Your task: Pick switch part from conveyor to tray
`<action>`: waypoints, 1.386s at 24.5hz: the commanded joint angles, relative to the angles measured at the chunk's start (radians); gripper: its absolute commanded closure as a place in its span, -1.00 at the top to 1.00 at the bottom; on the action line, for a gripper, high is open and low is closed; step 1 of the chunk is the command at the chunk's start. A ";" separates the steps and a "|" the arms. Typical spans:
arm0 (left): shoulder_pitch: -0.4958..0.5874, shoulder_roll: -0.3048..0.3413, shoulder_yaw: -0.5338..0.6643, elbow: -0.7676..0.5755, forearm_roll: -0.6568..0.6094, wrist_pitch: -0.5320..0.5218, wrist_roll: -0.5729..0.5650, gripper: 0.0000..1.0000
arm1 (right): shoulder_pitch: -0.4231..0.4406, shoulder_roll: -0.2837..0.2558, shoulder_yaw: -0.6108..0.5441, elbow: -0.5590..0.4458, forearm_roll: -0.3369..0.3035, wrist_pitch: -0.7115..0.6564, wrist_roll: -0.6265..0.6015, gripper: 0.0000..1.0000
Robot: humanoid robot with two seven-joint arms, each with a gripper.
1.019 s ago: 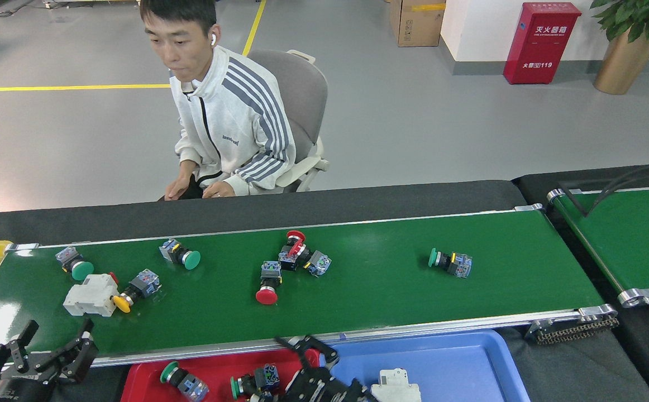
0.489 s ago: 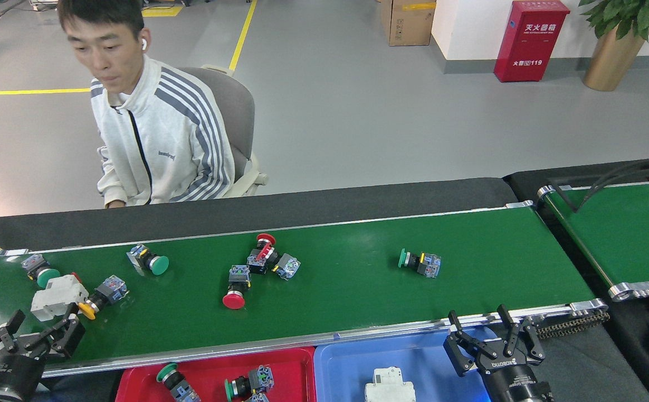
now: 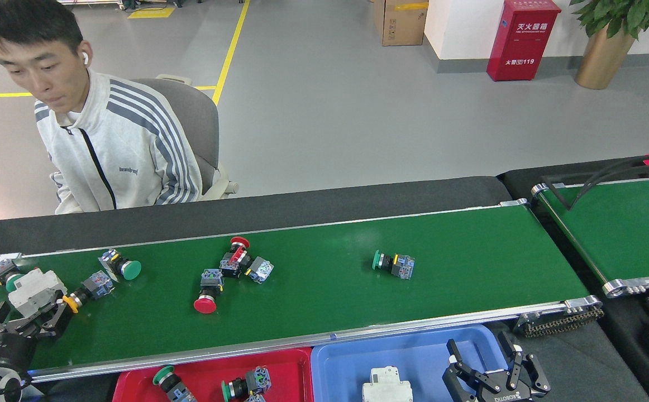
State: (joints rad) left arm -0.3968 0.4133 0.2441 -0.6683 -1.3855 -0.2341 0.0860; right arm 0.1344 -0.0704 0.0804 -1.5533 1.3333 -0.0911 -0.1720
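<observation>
The green-capped switch part [image 3: 392,264] lies alone toward the right end of the conveyor [image 3: 469,245], long axis along the belt, cap pointing left. The right gripper [image 3: 495,371], jaws spread and empty, hangs over the blue tray [image 3: 414,357] just off the near edge, and is the nearer arm. The left gripper [image 3: 20,321], jaws released, sits at the near left corner, well apart from it.

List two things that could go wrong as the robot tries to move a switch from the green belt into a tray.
1. The two red switches lie touching in a cluster, so a claw closing on one may nudge or drag the other.
2. The left claw sits right beside the white breaker and yellow switch near the belt end; parts there may slip off before being grabbed.
</observation>
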 commanded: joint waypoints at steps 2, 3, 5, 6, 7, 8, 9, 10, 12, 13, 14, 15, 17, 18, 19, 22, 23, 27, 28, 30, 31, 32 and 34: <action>-0.086 -0.002 -0.028 0.104 0.006 0.030 0.051 -0.36 | -0.160 -0.008 0.061 0.085 0.001 0.001 0.066 0.97; -0.119 -0.002 -0.032 0.159 0.006 0.032 0.087 -0.45 | -0.239 -0.017 0.090 0.153 0.001 -0.007 0.075 0.98; -0.157 -0.002 -0.035 0.214 0.005 0.033 0.135 -0.57 | -0.348 -0.035 0.145 0.249 -0.002 -0.047 0.080 0.98; -0.166 -0.001 -0.039 0.225 0.003 0.032 0.144 -0.62 | -0.398 -0.040 0.168 0.294 -0.006 -0.087 0.085 0.98; -0.168 -0.001 -0.049 0.227 0.005 0.032 0.147 -0.66 | -0.446 -0.042 0.187 0.341 -0.011 -0.139 0.091 0.98; -0.168 -0.002 -0.060 0.227 0.006 0.030 0.150 -0.72 | -0.478 -0.039 0.194 0.383 -0.011 -0.193 0.100 0.98; -0.168 -0.002 -0.065 0.227 0.008 0.029 0.152 -0.73 | -0.495 -0.035 0.200 0.412 -0.011 -0.234 0.108 0.98; -0.168 -0.004 -0.069 0.223 0.010 0.025 0.152 -0.74 | -0.519 -0.025 0.200 0.452 -0.008 -0.300 0.131 0.98; -0.168 -0.007 -0.077 0.217 0.010 0.019 0.152 -0.76 | -0.544 -0.002 0.202 0.481 -0.005 -0.346 0.170 0.98; -0.168 -0.007 -0.077 0.204 0.010 0.013 0.152 -0.76 | -0.549 0.006 0.202 0.487 -0.005 -0.351 0.186 0.98; -0.168 -0.005 -0.077 0.174 0.013 -0.010 0.152 -0.76 | -0.552 0.017 0.210 0.489 -0.003 -0.351 0.192 0.97; -0.166 -0.005 -0.075 0.139 0.013 -0.036 0.152 -0.77 | -0.555 0.024 0.216 0.490 -0.003 -0.348 0.193 0.98; -0.137 -0.008 -0.075 -0.002 0.017 -0.140 0.149 -0.79 | -0.573 0.050 0.239 0.521 -0.002 -0.341 0.198 0.97; -0.100 -0.018 -0.075 -0.077 0.022 -0.186 0.144 -0.79 | -0.596 0.069 0.257 0.552 0.000 -0.334 0.203 0.97; -0.057 -0.025 -0.075 -0.145 0.025 -0.223 0.140 -0.79 | -0.621 0.090 0.272 0.591 0.000 -0.320 0.204 0.97; 0.072 -0.031 -0.077 -0.359 0.028 -0.294 0.120 -0.80 | -0.705 0.146 0.306 0.717 0.000 -0.252 0.201 0.78; 0.114 -0.042 -0.077 -0.425 0.031 -0.317 0.110 -0.80 | -0.723 0.156 0.326 0.748 0.001 -0.246 0.198 0.51; 0.226 -0.051 -0.075 -0.571 0.065 -0.376 0.100 -0.79 | -0.743 0.149 0.424 0.763 0.001 -0.243 0.193 -0.67; 0.239 -0.051 -0.075 -0.580 0.068 -0.378 0.100 -0.79 | -0.743 0.146 0.427 0.763 0.001 -0.243 0.193 -0.79; 0.251 -0.050 -0.074 -0.582 0.071 -0.381 0.100 -0.79 | -0.743 0.144 0.427 0.760 0.000 -0.245 0.183 -0.94; 0.254 -0.047 -0.074 -0.582 0.071 -0.381 0.100 -0.79 | -0.742 0.142 0.427 0.756 -0.003 -0.251 0.167 -0.97; 0.257 -0.045 -0.074 -0.583 0.071 -0.383 0.100 -0.79 | -0.739 0.141 0.429 0.748 -0.003 -0.256 0.160 -0.97; 0.259 -0.044 -0.072 -0.585 0.071 -0.387 0.100 -0.79 | -0.723 0.130 0.443 0.697 -0.003 -0.271 0.152 -0.97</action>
State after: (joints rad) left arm -0.1284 0.3532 0.1638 -1.2374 -1.3208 -0.6121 0.1809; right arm -0.5799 0.0679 0.5196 -0.8249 1.3323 -0.3447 -0.0027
